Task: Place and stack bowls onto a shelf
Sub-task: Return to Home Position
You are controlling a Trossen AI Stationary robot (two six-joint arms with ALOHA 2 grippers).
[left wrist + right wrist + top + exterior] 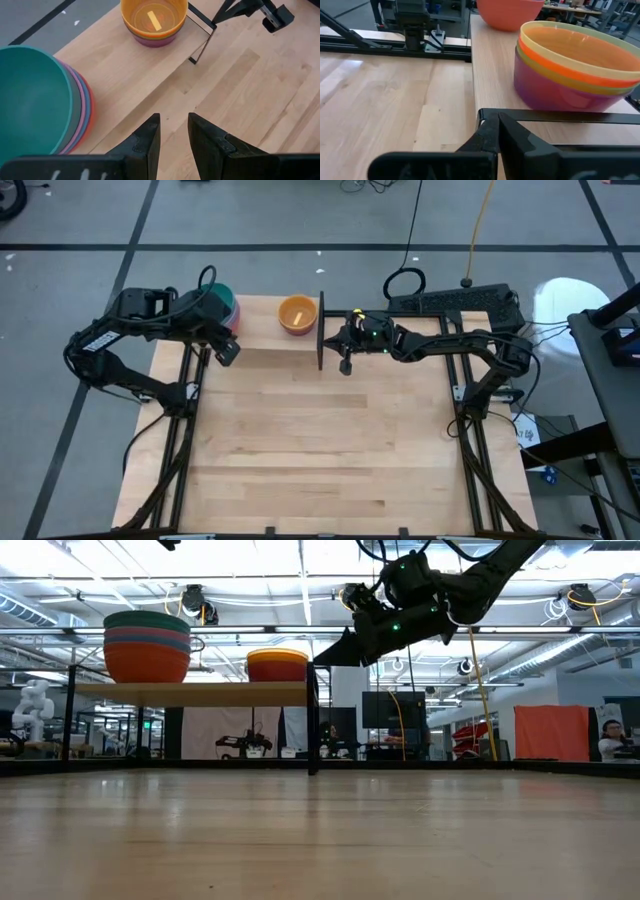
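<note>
On the shelf [262,325] stand 2 bowl stacks, apart: teal-topped stack [222,304], yellow-topped stack [297,313].

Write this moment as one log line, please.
shelf: two bowl stacks | teal-topped stack left, yellow-topped stack right | left gripper open, empty, beside teal-topped stack | right gripper shut, empty, near shelf's right end

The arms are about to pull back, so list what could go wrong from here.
1. The right gripper sits close by the black upright of the shelf and the yellow-topped stack; a sideways swing might clip the upright and shake both stacks.
2. The left gripper hangs beside the teal-topped stack; a brush could tip it.
</note>
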